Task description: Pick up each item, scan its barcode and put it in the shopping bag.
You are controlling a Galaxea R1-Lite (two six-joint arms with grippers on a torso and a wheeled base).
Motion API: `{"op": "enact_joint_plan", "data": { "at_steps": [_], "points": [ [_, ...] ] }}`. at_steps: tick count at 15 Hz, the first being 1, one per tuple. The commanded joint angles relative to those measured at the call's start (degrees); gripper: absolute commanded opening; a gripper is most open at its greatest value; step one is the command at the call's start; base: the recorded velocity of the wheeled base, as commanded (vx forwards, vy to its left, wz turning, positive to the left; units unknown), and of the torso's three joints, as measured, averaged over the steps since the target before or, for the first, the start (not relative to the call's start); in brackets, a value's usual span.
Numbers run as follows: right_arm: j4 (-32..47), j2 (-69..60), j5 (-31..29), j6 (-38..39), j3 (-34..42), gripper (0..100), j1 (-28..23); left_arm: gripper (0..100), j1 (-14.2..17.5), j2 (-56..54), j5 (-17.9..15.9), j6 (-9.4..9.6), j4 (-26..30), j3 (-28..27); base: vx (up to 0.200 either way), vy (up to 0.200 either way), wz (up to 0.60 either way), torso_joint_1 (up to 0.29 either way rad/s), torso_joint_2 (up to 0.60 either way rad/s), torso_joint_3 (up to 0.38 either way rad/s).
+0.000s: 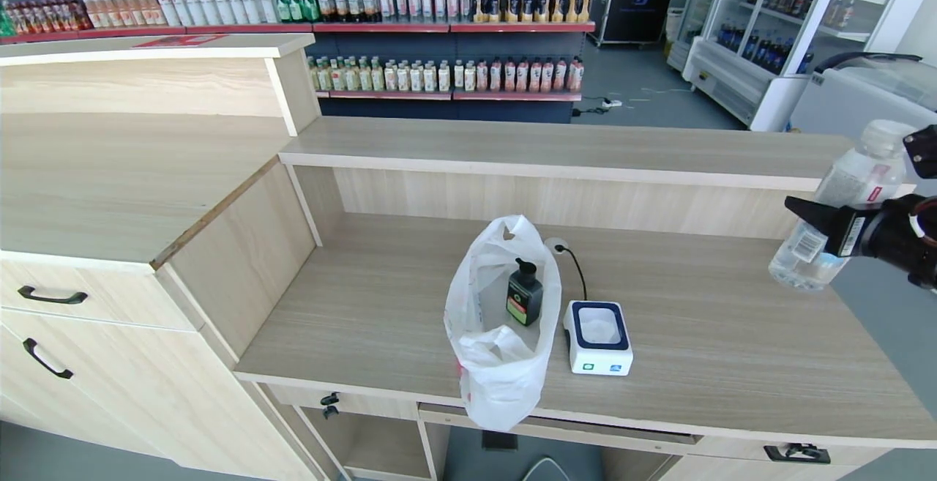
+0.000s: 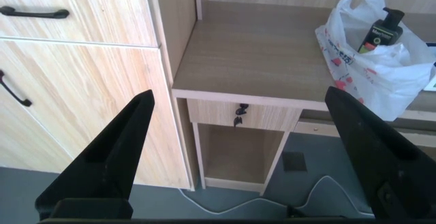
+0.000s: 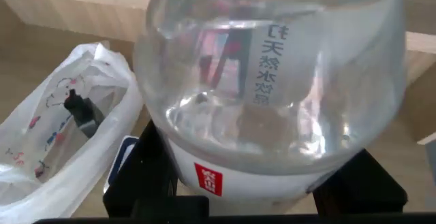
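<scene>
Left gripper (image 2: pixel 240 94): fingers spread wide apart, nothing between them. It sits low in front of the cabinet (image 1: pixel 88 334) left of the desk, facing the desk's left front corner. Keys (image 2: pixel 238 112) hang from the lock of the small drawer under the desk's left front corner.

A tall raised counter (image 1: pixel 132 181) walls off the desk's left side. Behind it are store shelves (image 1: pixel 439 27) lined with bottles.

Desk (image 1: pixel 732 334): wood top, with a ledge (image 1: pixel 585 148) running along the back.

Shopping bag (image 1: pixel 498 349): white plastic, near the front edge at about mid-desk. Its mouth is open upward, its handles stick up on the far side, and its front sags over the desk edge. A dark pump bottle (image 1: pixel 524 298) stands upright inside it.

Scanner (image 1: pixel 598 336): a white box with a dark-framed window facing up, just beside the bag on its right. Whether they touch, cannot tell. A black cable (image 1: pixel 576 267) runs from behind the scanner to a hole at the back of the desk.

Right gripper (image 1: pixel 834 228): clamped on the water bottle (image 1: pixel 860 173), up in the air over the desk's far right end, well apart from the scanner and bag. The bottle is clear with a white cap, tilted cap-up, and a barcode label shows near its lower end. In the right wrist view the bottle (image 3: pixel 272 81) sits between the black fingers (image 3: pixel 146 176), with the bag and scanner beyond it.

Glass-door coolers (image 1: pixel 739 34) stand in the far right background.
</scene>
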Motion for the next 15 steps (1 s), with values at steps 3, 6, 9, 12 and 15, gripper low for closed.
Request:
{"op": "enact_joint_plan", "data": {
  "at_steps": [3,6,9,12,15],
  "points": [
    [-4.6,-0.8,-15.6,-12.4,5.2,0,3.2,100,0.0,0.0,0.0,0.01,0.0,0.0,0.0,0.0,0.0,0.0,0.0,0.0],
    [-9.4,0.2,-15.6,-16.9,5.6,0,3.7,100,0.0,0.0,0.0,0.01,0.0,0.0,0.0,0.0,0.0,0.0,0.0,0.0],
    [-15.7,1.9,-10.3,-17.5,5.7,0,4.2,100,0.0,0.0,0.0,0.01,0.0,0.0,0.0,0.0,0.4,0.0,0.0,0.002],
    [-23.6,5.4,-10.0,-17.2,6.1,0,10.3,100,0.0,0.0,0.0,0.01,0.0,0.0,0.0,0.0,0.6,0.002,0.0,0.002],
    [-24.4,11.6,-3.6,-14.7,5.8,0,14.4,100,0.0,0.0,0.0,0.01,0.0,0.0,0.0,0.0,0.2,0.002,0.0,0.001]
  ]
}}
